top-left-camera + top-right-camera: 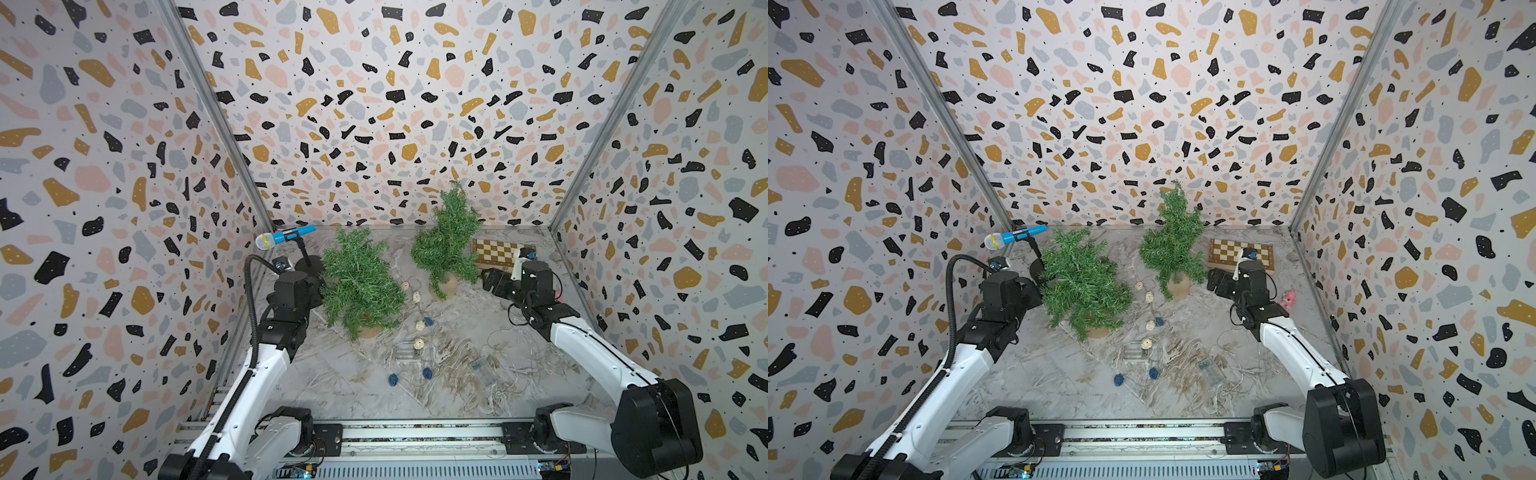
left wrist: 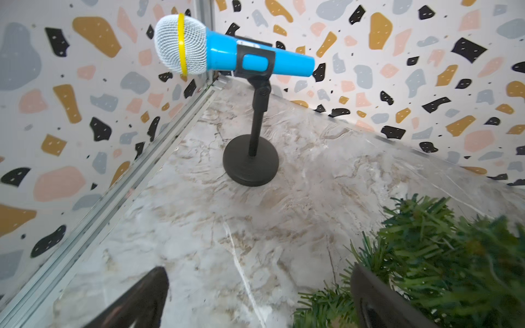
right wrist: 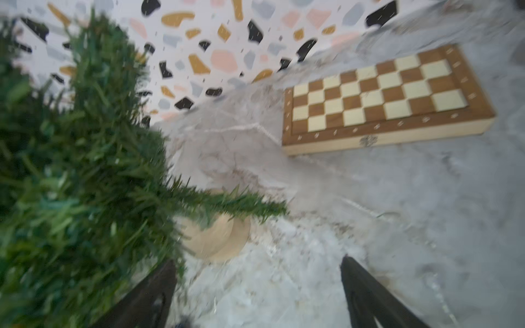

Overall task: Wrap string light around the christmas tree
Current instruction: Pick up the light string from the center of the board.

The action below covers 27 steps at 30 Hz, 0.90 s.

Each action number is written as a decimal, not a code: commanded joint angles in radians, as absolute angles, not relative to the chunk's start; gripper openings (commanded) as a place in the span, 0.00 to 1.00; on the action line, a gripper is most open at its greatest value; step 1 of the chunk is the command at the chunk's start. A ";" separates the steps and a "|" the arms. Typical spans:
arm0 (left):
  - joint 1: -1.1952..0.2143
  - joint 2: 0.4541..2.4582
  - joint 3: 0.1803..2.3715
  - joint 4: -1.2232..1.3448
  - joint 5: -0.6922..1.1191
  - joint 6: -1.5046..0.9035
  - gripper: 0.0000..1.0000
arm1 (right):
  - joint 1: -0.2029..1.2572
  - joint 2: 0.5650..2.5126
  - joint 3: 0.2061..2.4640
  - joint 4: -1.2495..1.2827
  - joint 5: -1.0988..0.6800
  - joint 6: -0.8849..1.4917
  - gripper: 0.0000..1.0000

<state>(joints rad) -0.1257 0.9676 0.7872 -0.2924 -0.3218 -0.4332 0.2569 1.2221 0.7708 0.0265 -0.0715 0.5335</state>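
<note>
While the string light lay loose on the bench, trailing from between the two trees toward the front, neither arm held anything. Left end effector gaped wide at the near tree, and right end effector stood wide beside the far tree. Both were probably spread ready for a first pick, with no wrapping begun.

Two small green trees stand upright on pale round wooden bases: the nearer christmas tree is wide and bushy, the farther christmas tree slimmer, close to the back wall. The string light lies loose on the tabletop between and before them (cream and blue woven balls on thin wire), trailing to a clear battery box amid tangled wire.
</note>
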 commanded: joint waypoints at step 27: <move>-0.163 1.006 1.185 -0.862 -0.354 -0.376 1.00 | 0.649 1.237 0.846 -0.340 -0.045 0.490 0.83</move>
<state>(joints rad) -0.1585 0.9970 1.1469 -0.7998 -0.3569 -0.4057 0.6102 1.2236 0.7963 -0.3183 -0.0803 0.4885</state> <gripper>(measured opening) 0.997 0.828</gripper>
